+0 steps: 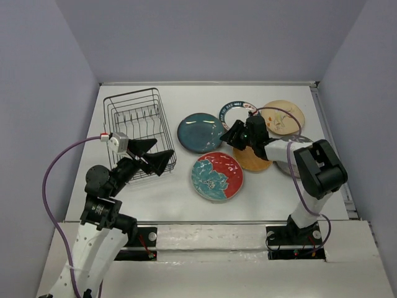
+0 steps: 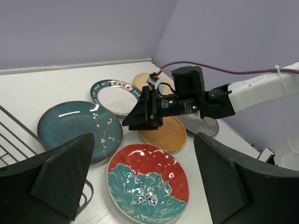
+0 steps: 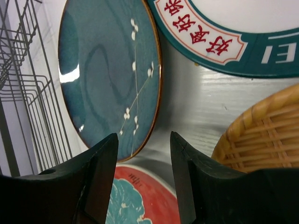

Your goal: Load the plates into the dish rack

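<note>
Just beside the empty, part-open right end effector [image 3: 143, 140], the teal plate [image 3: 107, 79] is seen flat on the worktop [image 1: 155, 198], near the dish rack [image 1: 133, 115]; its low rim could be missed and the woven plate [image 3: 261, 135] knocked.

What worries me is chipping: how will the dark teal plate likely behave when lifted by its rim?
The dark teal plate shows bright glare, so its glaze is probably slippery in a pinch. It looks like rigid ceramic: likely stiff, fairly heavy, chipping if dropped. Lying flat on the table, it would probably slide rather than tip if nudged.
</note>
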Robot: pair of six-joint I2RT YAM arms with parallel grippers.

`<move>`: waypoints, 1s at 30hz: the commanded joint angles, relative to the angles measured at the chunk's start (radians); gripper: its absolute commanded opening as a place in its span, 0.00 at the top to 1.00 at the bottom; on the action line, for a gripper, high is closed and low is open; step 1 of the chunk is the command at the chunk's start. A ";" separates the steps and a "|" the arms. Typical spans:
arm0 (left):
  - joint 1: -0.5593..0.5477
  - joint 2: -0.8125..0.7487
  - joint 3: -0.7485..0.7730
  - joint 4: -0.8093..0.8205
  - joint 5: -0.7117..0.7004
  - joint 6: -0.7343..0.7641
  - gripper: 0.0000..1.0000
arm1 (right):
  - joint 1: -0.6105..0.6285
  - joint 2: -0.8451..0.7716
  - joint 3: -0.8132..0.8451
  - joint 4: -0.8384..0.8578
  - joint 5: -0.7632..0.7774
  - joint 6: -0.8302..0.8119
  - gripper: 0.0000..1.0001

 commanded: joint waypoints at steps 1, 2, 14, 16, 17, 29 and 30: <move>0.000 -0.020 0.039 0.022 -0.015 0.020 0.01 | 0.007 0.064 0.076 0.077 0.023 0.023 0.46; -0.001 -0.023 0.039 0.022 -0.015 0.019 0.01 | 0.007 0.077 0.084 0.078 0.020 0.024 0.46; -0.018 -0.026 0.047 0.007 -0.045 0.027 0.01 | 0.007 0.252 0.144 0.196 -0.027 0.127 0.50; -0.018 -0.026 0.045 0.005 -0.044 0.027 0.01 | 0.016 0.282 0.156 0.212 -0.037 0.144 0.53; -0.018 -0.026 0.045 0.005 -0.044 0.027 0.01 | 0.016 0.291 0.161 0.221 -0.043 0.150 0.57; -0.026 -0.032 0.050 -0.002 -0.062 0.031 0.01 | 0.034 0.236 0.155 0.267 0.020 0.167 0.93; -0.026 -0.034 0.050 -0.005 -0.068 0.033 0.01 | 0.034 0.211 0.155 0.265 0.035 0.158 0.93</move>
